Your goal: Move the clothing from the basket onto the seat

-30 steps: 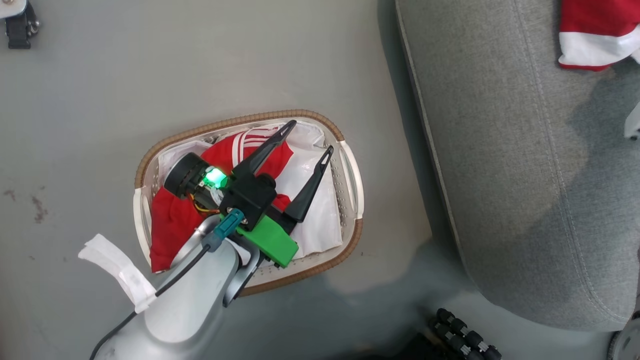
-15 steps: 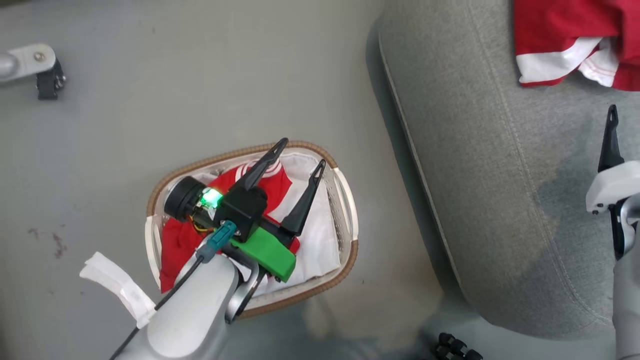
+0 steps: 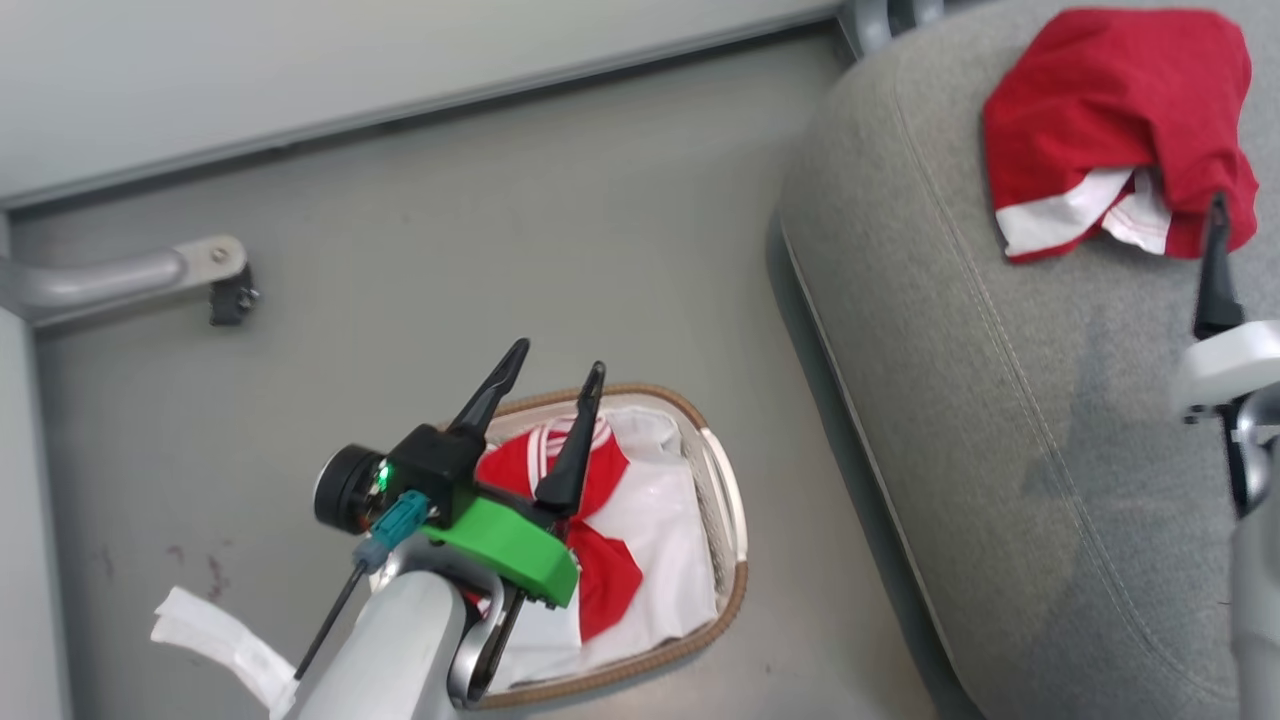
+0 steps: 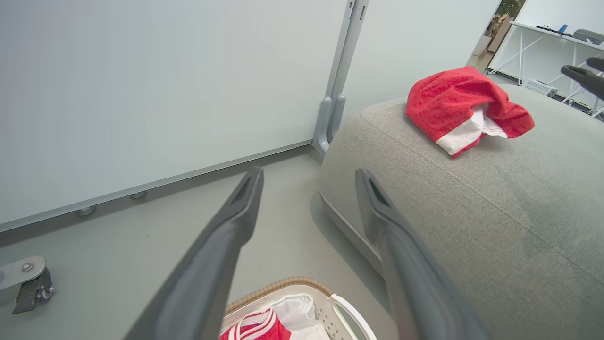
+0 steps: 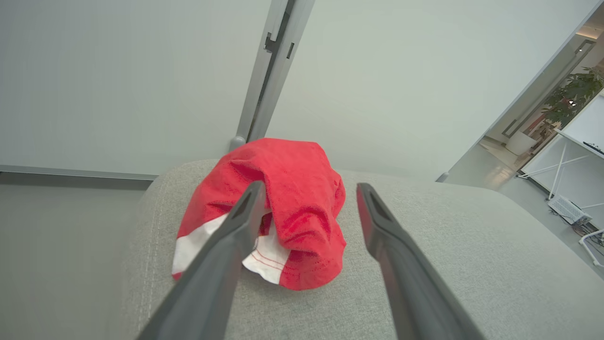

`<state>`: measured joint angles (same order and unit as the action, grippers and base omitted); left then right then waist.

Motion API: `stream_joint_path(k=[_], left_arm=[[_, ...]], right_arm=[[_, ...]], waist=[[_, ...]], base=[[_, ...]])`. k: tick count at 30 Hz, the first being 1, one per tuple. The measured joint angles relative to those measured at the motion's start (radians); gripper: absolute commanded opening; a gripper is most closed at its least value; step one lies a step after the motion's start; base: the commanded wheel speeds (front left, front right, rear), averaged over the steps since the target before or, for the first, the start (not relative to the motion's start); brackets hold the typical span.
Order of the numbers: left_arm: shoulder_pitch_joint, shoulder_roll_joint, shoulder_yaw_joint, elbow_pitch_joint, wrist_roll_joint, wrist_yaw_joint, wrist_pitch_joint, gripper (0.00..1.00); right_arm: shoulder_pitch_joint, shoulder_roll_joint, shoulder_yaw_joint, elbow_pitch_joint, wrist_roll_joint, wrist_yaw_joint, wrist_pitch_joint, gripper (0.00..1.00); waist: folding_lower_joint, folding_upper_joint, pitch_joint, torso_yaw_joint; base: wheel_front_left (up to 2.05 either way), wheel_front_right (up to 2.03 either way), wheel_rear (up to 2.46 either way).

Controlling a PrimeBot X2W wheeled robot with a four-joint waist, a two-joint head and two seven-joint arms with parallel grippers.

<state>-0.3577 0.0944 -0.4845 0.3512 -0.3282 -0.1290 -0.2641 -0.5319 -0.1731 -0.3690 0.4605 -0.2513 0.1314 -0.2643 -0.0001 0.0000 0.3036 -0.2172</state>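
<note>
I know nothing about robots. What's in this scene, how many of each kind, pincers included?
Sofa: 1
Basket: 1
Red garments: 2, the sofa garment and the basket garment
Grippers: 2, the left gripper and the right gripper, both open
Total: 6

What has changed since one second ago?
Mainly the head camera swung up. The left gripper, open and empty, now sits over the basket rim, not its middle. The right gripper has come into view. One red garment stays in the basket, the other garment on the seat.
</note>
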Motion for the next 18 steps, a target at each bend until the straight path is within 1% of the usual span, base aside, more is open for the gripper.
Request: stream_joint_path(k=[5, 11, 16, 18], left_arm=[[0.065, -0.019, 0.095, 0.001, 0.007, 0.0, 0.0, 1.0], [0.149, -0.029, 0.218, -0.004, 0.035, 0.0, 0.0, 1.0], [0.21, -0.039, 0.299, -0.012, 0.049, 0.0, 0.0, 1.0], [0.231, -0.04, 0.327, -0.013, 0.056, 0.002, 0.0, 1.0]], right_arm=[[0.023, 0.052, 0.064, -0.028, 0.03, 0.0, 0.0, 1.0], [0.074, 0.103, 0.158, -0.044, 0.085, 0.0, 0.0, 1.0], [0.155, 0.123, 0.219, -0.072, 0.125, 0.0, 0.0, 1.0], [0.194, 0.123, 0.242, -0.08, 0.16, 0.0, 0.0, 1.0]], waist=[[0.0, 0.0, -0.076, 0.038], [0.0, 0.0, -0.145, 0.104], [0.0, 0.0, -0.189, 0.151], [0.0, 0.0, -0.207, 0.17]], base=[[0.0, 0.0, 0.0], [0.0, 0.0, 0.0], [0.0, 0.0, 0.0], [0.0, 0.0, 0.0]])
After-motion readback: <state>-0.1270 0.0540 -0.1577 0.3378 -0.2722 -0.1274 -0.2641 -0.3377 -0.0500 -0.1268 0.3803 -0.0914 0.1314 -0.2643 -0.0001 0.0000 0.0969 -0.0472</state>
